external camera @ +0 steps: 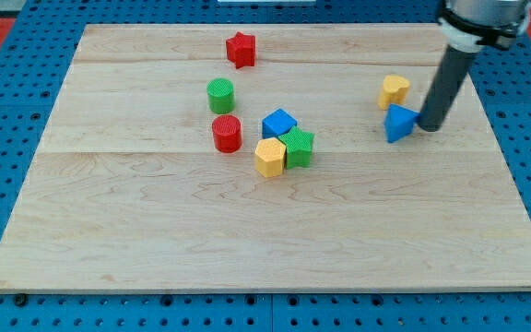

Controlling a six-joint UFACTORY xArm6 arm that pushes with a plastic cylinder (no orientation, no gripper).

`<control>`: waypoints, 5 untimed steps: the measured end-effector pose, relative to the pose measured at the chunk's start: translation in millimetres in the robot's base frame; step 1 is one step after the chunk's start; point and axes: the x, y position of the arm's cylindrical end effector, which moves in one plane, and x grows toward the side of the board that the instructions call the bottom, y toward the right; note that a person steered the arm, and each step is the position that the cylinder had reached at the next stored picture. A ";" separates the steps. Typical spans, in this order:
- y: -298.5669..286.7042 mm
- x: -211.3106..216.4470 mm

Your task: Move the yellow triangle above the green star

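The green star (297, 148) lies near the board's middle. A yellow hexagon-like block (269, 158) touches its left side and a blue cube (279, 123) sits just above it. A second yellow block (394, 91), rounded and hard to name by shape, lies at the view's upper right. A blue triangle (399, 123) lies right below that yellow block. My tip (428, 128) rests against the blue triangle's right side, to the lower right of the yellow block and far right of the green star.
A red star (241, 50) lies near the top edge. A green cylinder (220, 95) and a red cylinder (227, 134) stand left of the middle cluster. The wooden board (155, 240) rests on a blue perforated table.
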 end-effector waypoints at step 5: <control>-86.6 -12.7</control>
